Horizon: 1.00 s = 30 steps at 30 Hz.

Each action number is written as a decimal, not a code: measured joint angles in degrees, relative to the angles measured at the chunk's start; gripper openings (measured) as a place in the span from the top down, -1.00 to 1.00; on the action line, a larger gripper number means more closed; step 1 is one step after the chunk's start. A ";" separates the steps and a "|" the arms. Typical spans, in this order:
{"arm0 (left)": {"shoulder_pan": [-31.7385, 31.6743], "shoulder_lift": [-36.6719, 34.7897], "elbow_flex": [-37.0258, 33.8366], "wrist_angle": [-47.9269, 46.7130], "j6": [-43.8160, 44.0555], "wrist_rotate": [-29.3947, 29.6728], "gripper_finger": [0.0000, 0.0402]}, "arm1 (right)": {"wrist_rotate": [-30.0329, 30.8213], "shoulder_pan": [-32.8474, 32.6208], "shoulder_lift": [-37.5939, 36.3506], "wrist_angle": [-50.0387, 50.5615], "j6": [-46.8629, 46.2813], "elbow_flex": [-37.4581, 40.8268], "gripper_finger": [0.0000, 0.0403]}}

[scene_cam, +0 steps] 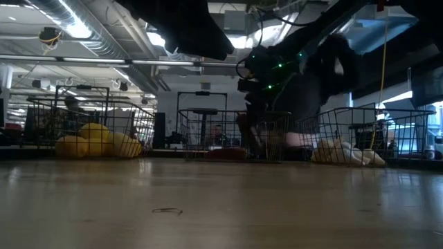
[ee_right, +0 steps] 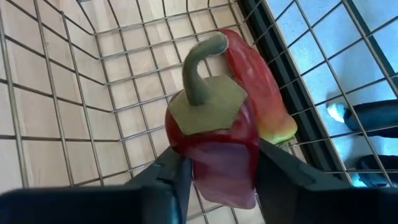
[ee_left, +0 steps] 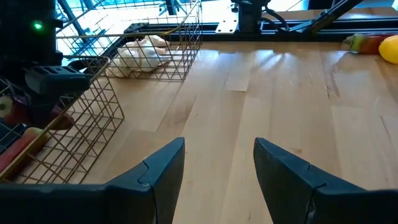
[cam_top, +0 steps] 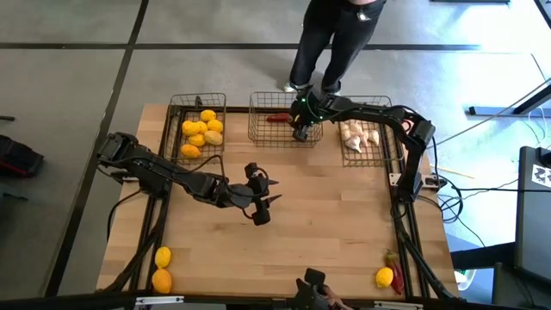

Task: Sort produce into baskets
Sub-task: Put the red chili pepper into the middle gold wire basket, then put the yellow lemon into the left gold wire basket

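The right gripper (ee_right: 217,171) is hanging inside the middle basket (cam_top: 258,129), its fingers standing just outside the flanks of a red chili (ee_right: 227,124) and apparently loosening, so I would judge it is in the act of letting go rather than gripping hard. From the right wrist view the chili is pointing its green stem back up toward the camera, its long axis running down between the fingers toward the basket's floor, and its body is lying low against the mesh floor, so the drop looks very short. Another chili (cam_top: 277,118) is lying in the same basket just beside the gripper. To either side, the lemons (cam_top: 202,131) are sitting in the left basket (cam_top: 176,129) and the garlic (cam_top: 358,135) in the right basket (cam_top: 387,108). Out on the bench (cam_top: 327,215), the left gripper (cam_top: 261,202) is hovering near the middle, half open and holding nothing, with bare wood between its fingers. What is still unsorted is lying at the near edge: two lemons (cam_top: 162,269) at the left corner, closer to the left arm, and a lemon (cam_top: 384,276) with a chili (cam_top: 394,265) touching it at the right corner, closer to the right arm's base. A person (cam_top: 336,43) is standing beyond the baskets.
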<state>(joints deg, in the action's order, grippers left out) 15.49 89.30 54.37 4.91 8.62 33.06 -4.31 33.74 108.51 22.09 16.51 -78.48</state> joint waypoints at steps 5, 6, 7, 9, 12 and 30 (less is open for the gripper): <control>0.00 0.00 0.00 0.01 -0.04 0.00 0.06 | -0.07 0.00 0.00 -0.04 -0.15 0.02 -0.06; 0.00 0.00 0.00 0.02 -0.07 0.01 0.06 | -0.13 0.00 0.00 -0.04 -0.17 0.02 -0.11; 0.00 0.00 0.00 0.00 -0.11 0.00 0.06 | -0.20 0.00 0.02 -0.06 -0.17 0.02 -0.16; 0.00 0.00 0.00 0.00 -0.15 0.00 0.06 | -0.21 0.00 -0.12 -0.04 -0.18 0.04 -0.22; 0.00 0.00 0.00 0.02 -0.15 0.02 0.06 | 0.20 0.00 -0.93 0.09 0.01 0.14 -0.26; -0.31 0.00 0.00 0.01 -0.13 0.01 0.06 | -0.25 -4.64 -12.97 0.02 -0.06 0.13 -0.27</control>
<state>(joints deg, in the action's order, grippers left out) 15.18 89.30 54.37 4.91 8.49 33.07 -4.56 29.10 95.54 22.11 16.45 -78.35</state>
